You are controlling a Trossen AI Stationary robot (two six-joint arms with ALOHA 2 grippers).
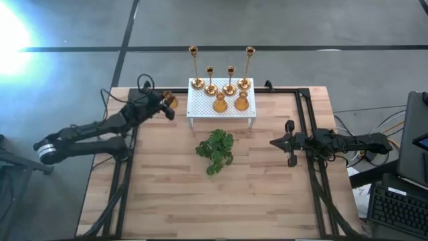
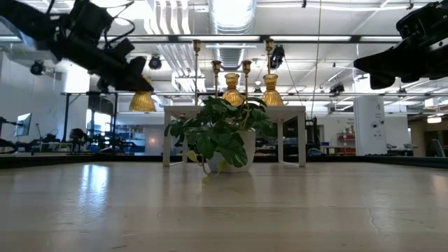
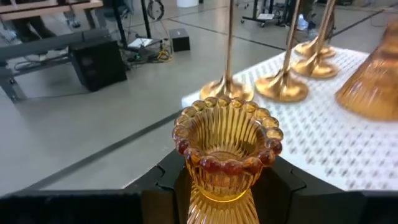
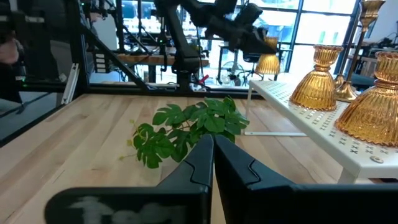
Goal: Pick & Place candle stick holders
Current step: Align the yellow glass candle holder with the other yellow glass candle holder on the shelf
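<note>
- The left hand [image 1: 162,104] is clamped on a squat ribbed holder [image 3: 227,149], carried in the air just left of the white stand [image 1: 221,106] at the far side of the worktop [image 1: 167,201].
- Six holders already stand on the stand: two tall stems [image 1: 193,67] at the far corners, two shorter stems [image 1: 210,80] between them, two squat ones [image 1: 220,104] nearer.
- The right hand [image 1: 289,142] waits raised at the right of the worktop, fingers pressed together on nothing.
- The plant [image 1: 215,150] sits near the stand's front, clear of the carry path.
- To do this well, I would bring the holder in level over the stand's bare near-left area, keeping wide of the left tall stem, which looks easy to topple.
- The grip seems to be on the holder's waist, though the fingers are mostly hidden; lower until the base sits flat, then release.
</note>
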